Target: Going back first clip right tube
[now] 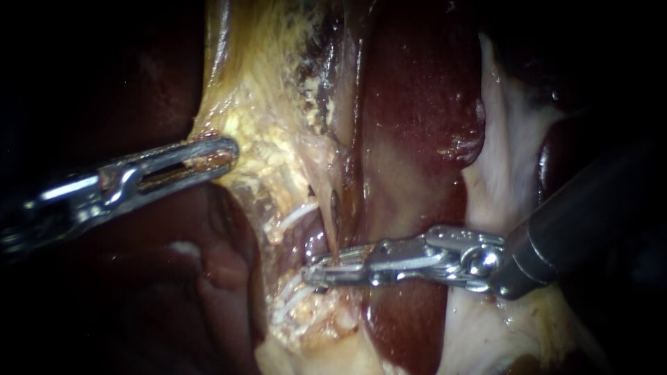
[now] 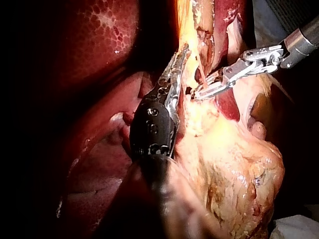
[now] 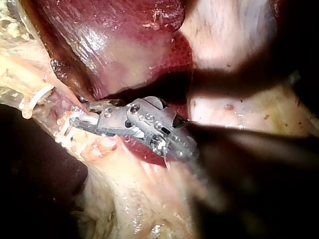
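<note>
**Jaws astride the thin tube**

Jaws of the right instrument [image 1: 321, 271] stand narrowly apart, with the thin tube [image 1: 332, 239] passing between them beside the liver [image 1: 410, 104]. A white clip [image 1: 297, 214] lies just beside the tube. The left instrument [image 1: 226, 149] is clamped on yellow fatty tissue [image 1: 278, 160].

left instrument [image 1: 224, 154] slants in, claw clamped; right instrument [image 1: 313, 272] lies level, claw slightly parted.

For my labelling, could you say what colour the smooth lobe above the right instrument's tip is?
Dark red: the smooth liver lobe, best in the endoscope view.
</note>
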Controlling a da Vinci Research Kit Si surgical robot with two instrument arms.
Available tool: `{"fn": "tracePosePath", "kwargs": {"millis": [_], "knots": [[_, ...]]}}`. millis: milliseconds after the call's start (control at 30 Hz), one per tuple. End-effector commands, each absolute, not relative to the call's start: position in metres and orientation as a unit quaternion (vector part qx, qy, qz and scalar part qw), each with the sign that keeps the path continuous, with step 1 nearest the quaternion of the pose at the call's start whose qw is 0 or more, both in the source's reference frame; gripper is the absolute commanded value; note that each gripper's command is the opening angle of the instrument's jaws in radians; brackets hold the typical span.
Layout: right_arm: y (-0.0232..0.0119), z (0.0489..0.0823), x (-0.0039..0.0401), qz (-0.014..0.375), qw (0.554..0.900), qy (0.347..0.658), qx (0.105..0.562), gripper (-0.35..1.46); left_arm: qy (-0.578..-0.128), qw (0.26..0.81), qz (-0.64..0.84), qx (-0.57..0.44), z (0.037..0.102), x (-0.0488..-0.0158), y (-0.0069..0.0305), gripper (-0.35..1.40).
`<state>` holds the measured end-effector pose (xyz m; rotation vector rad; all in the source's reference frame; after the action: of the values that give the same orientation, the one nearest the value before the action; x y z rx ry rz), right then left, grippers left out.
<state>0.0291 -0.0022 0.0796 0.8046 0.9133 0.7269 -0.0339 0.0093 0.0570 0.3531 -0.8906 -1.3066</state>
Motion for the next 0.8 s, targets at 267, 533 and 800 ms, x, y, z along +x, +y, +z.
{"fn": "tracePosePath", "kwargs": {"millis": [267,533,800], "knots": [[-0.0022,0.0796,0.0290,0.336,0.759,0.417,0.370,-0.35,-0.398,0.689,-0.585,0.156,0.0570,-0.0338,0.0093,-0.35],[-0.0013,0.0785,0.0287,0.294,0.773,0.442,0.346,0.53,-0.398,0.691,-0.584,0.153,0.0570,-0.0338,0.0093,-0.35],[-0.0005,0.0765,0.0270,0.209,0.796,0.495,0.280,0.60,-0.398,0.691,-0.584,0.153,0.0570,-0.0337,0.0093,-0.35]]}}
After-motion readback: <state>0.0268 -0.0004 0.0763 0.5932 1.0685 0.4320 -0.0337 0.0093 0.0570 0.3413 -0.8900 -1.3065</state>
